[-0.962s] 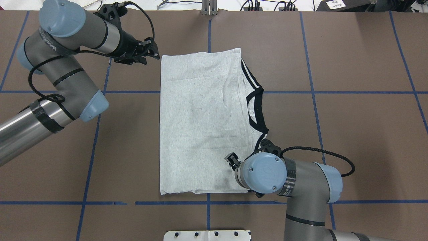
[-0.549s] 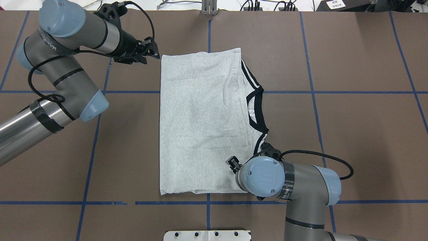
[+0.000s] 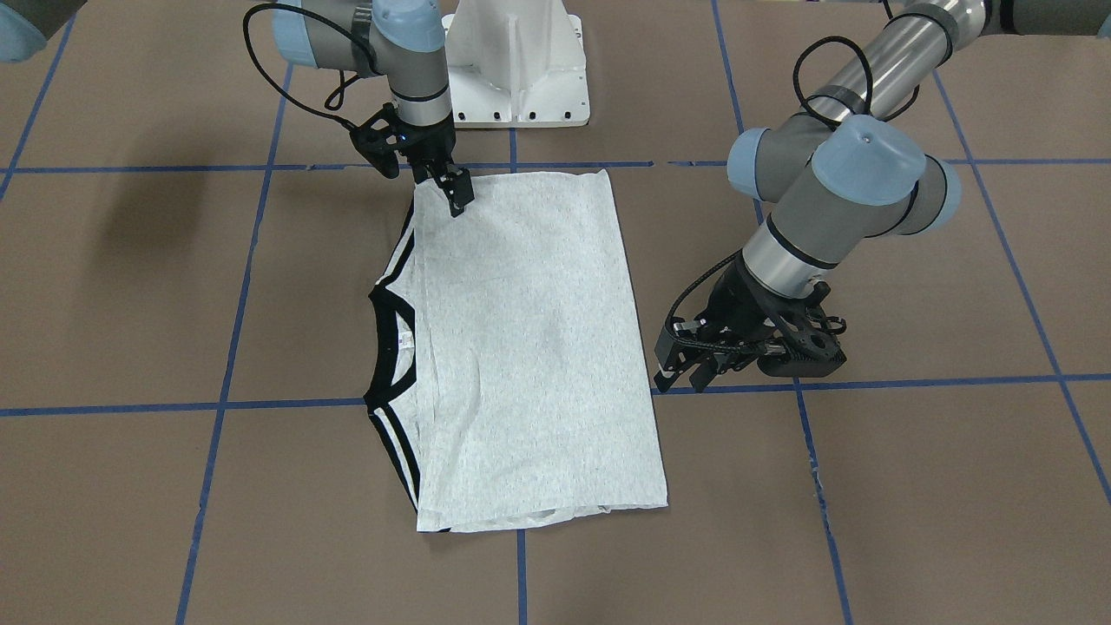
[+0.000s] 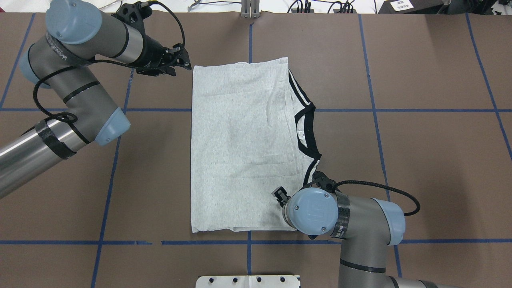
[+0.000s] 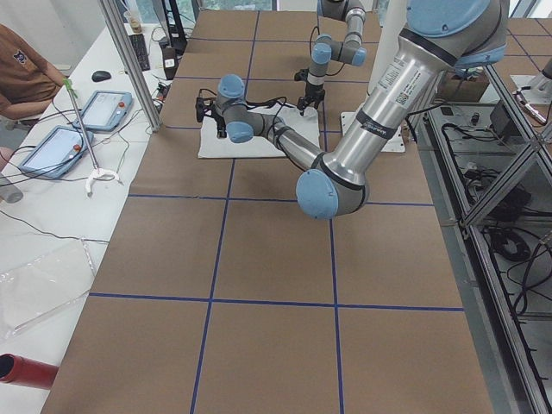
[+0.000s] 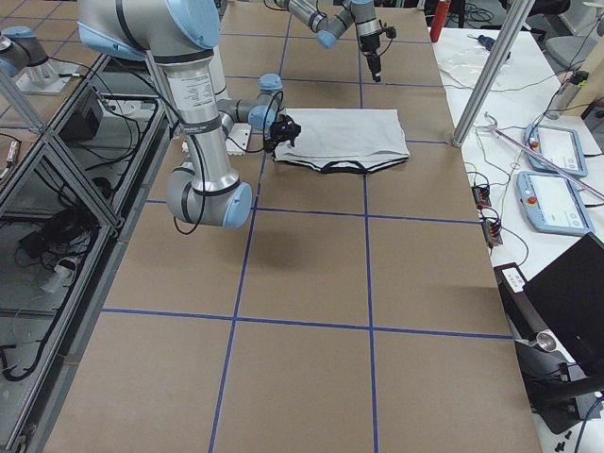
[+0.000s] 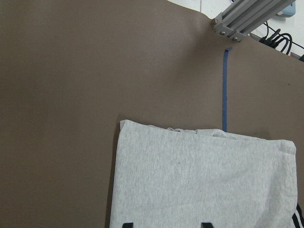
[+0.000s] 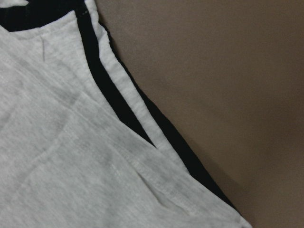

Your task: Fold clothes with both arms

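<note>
Exterior front-facing view: the black two-finger left gripper point(image 3: 686, 375) hangs well above the brown paper-covered table point(image 3: 911, 486), just beside the far long-side corner of the light heather-grey T-shirt point(image 3: 529, 347), apart from the cloth. Its jaws stand spread and hold nothing. In the left wrist view the two black fingertips point(image 7: 127, 225) show well apart at the bottom edge, with the shirt's corner ahead of them.

The black two-finger right gripper point(image 3: 457, 195) points down onto the shirt's corner nearest the robot, beside the black-and-white shoulder stripes point(image 3: 401, 252). Its jaws are spread, not pinching the cloth; the right wrist view shows only grey fabric and stripe close up.

The T-shirt lies flat in the middle of the table, folded into a long rectangle. Its long axis runs from the robot's side to the far side, and its black collar point(image 4: 308, 134) faces the robot's right.
</note>
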Controlling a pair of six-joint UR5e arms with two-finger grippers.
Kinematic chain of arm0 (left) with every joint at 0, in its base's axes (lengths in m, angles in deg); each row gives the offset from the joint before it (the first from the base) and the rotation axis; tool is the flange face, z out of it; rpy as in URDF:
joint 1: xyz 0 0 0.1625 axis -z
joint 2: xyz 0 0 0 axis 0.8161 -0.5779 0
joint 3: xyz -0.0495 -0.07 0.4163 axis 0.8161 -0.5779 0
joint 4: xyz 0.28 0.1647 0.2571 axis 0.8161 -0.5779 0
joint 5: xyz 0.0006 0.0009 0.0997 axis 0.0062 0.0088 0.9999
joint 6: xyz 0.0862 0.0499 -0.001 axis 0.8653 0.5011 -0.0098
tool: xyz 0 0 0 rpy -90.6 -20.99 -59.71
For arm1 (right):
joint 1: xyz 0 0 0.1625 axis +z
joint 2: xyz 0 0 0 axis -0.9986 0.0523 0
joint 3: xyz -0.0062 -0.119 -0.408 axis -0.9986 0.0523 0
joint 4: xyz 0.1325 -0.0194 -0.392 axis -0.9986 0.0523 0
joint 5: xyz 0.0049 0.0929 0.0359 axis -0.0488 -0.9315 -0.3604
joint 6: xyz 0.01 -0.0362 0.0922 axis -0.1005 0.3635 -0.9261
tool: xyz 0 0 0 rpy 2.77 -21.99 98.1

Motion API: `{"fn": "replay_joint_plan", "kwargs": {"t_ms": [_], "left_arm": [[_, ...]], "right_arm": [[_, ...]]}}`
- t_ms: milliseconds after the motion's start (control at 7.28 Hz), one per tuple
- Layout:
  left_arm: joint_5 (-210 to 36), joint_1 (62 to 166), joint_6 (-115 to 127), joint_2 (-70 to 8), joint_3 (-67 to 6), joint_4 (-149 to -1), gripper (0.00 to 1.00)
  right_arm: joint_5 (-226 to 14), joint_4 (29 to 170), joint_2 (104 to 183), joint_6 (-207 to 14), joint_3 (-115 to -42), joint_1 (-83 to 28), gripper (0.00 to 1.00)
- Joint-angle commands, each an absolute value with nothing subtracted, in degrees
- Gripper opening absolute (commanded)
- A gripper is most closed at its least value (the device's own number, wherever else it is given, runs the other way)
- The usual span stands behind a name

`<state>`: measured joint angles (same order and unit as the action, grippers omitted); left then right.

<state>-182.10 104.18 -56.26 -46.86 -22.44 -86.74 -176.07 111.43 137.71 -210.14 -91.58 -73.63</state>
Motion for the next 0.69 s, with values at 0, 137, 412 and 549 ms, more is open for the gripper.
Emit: {"fn": "replay_joint_plan", "kwargs": {"t_ms": [0,137,412,549], "left_arm": [[-182.1,104.2,-56.3,-46.8,-22.6,-86.7,0.56],[-182.1,104.2,-56.3,-46.8,-22.6,-86.6,0.56],[-182.1,104.2,-56.3,-46.4,-22.8,-86.6,0.56],[-182.1,104.2,-56.3,-46.4,-22.8,-86.6,0.56]], "right_arm": [[-176.1,111.8,137.6,-210.5,-91.5,-73.6,0.37],[-176.1,111.9,137.8,-210.5,-91.5,-73.6,0.16],[-176.4,111.8,137.7,-210.3,-92.0,-73.5,0.0],[-176.4,111.8,137.6,-210.3,-92.1,-73.5,0.0]]}}
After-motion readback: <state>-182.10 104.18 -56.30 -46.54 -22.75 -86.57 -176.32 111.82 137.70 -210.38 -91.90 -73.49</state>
